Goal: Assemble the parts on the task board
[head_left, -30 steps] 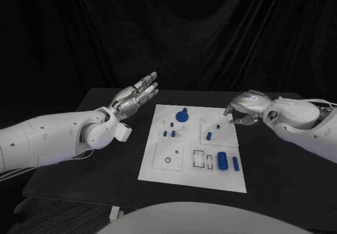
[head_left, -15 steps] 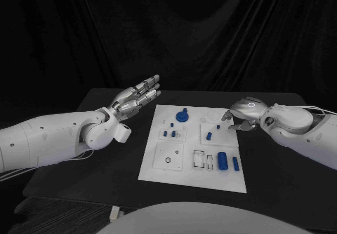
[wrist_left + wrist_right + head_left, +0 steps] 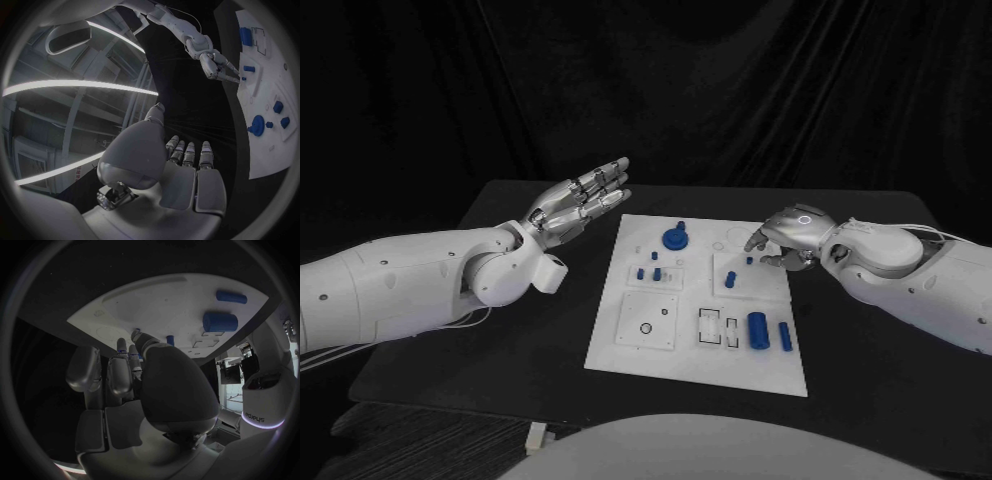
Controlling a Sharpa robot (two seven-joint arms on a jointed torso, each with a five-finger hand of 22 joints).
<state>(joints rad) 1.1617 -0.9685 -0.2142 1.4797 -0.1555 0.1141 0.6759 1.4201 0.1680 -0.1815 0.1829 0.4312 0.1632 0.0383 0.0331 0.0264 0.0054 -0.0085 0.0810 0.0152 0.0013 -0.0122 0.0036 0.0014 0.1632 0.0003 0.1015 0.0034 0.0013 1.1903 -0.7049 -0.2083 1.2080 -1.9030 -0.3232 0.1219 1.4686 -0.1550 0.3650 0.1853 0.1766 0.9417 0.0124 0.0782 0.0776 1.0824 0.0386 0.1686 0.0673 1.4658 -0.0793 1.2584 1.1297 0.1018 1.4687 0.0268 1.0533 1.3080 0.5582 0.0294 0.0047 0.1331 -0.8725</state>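
From the head camera I see my left hand raised flat, fingers spread, empty, left of the task board. My right hand curls over its right edge by small blue parts; it grips nothing. Right wrist camera: no legible writing on the board.

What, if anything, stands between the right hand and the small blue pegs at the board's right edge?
Nothing visible does. The right hand hovers over the task board right by the small blue peg, fingers pointing down toward it, with bare white board between.
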